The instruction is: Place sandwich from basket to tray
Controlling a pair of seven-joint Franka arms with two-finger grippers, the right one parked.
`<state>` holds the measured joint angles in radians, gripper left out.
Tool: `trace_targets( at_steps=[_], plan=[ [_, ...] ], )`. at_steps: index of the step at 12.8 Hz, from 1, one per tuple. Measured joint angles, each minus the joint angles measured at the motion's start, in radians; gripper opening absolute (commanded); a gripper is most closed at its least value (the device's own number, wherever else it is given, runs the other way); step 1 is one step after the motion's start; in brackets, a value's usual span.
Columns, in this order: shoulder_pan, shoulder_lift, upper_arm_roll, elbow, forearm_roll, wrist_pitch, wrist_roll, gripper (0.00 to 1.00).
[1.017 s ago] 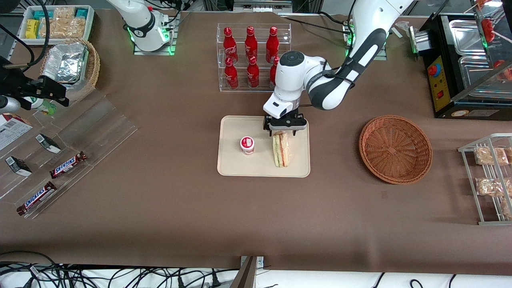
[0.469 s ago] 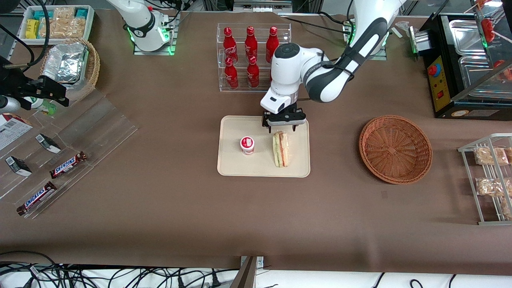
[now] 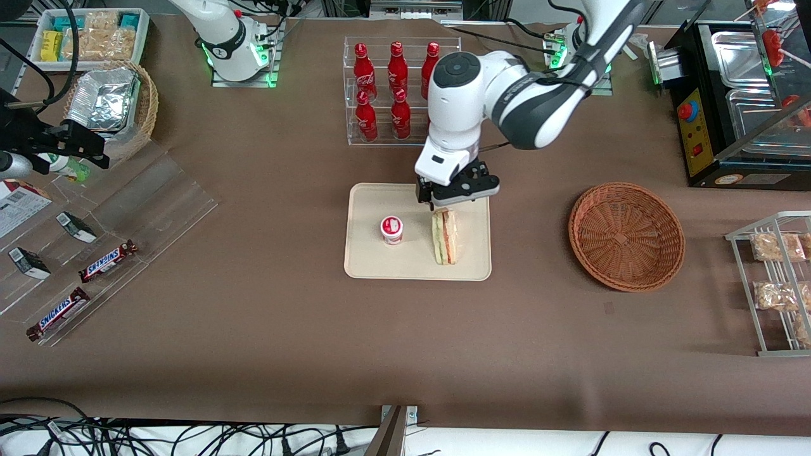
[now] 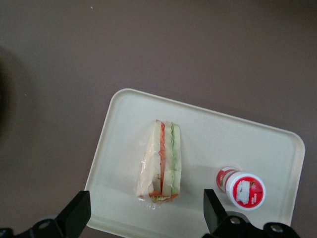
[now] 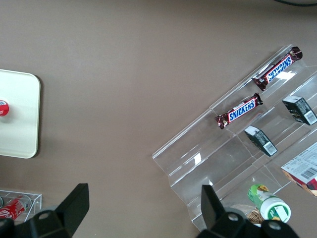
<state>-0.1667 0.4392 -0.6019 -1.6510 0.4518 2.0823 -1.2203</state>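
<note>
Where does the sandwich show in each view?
Front view: the sandwich lies on the tray, beside the small red-lidded cup, just nearer the camera than the open pincer.
Left wrist view: sandwich on the tray, apart from the cup.
Right wrist view: not in it; only a tray end and the cup's edge.
Shared landmark: the tray.

Even, bright light falls from overhead, and shadows on the brown table (image 3: 253, 316) are soft and short. The gripper (image 3: 451, 204) hangs above the tray (image 3: 367, 259), its fingers (image 4: 79, 213) spread and dark against the pale surface. Just below the fingers, the sandwich (image 4: 161, 161) shows mild glare on its clear wrap. A dim smudge of shadow darkens the table well away from the fingers. All views are sharp, with little edge distortion.
</note>
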Motion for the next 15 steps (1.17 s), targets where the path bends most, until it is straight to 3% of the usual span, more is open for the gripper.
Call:
trace_targets(
  at_steps=[5, 8, 15],
  plan=[
    [0.110, -0.001, -0.001, 0.195, -0.042, -0.221, 0.106, 1.00],
    [0.191, -0.001, 0.000, 0.242, -0.090, -0.255, 0.205, 1.00],
    [0.248, 0.006, 0.003, 0.277, -0.100, -0.262, 0.330, 1.00]
  ],
)
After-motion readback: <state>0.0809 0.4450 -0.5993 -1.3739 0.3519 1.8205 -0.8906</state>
